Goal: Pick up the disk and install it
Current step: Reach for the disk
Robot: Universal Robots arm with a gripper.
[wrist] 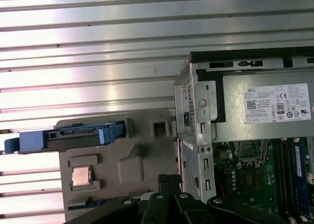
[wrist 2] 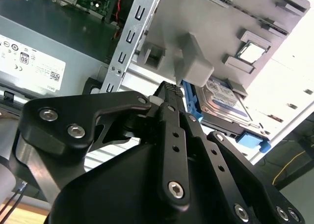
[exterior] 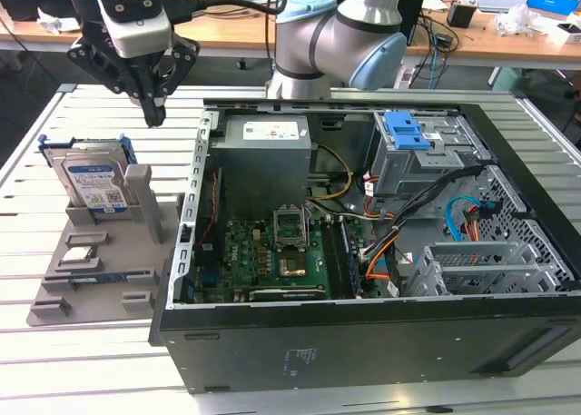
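Across the middle of the slatted table (exterior: pixel 109 379) lies an open computer case (exterior: pixel 363 342), boards and cables exposed. Behind it the arm (exterior: pixel 340 38) reaches toward the exterior view's left. Near the table's edge on that side sits a grey holder (exterior: pixel 109 297). The gripper (exterior: pixel 156 113) hangs point-down above it, fingers pressed together, empty and touching nothing. The disk (exterior: pixel 91 183) stands on edge in the holder's far slot, blue rails around it. A small square chip (exterior: pixel 80 256) lies flat in another pocket.
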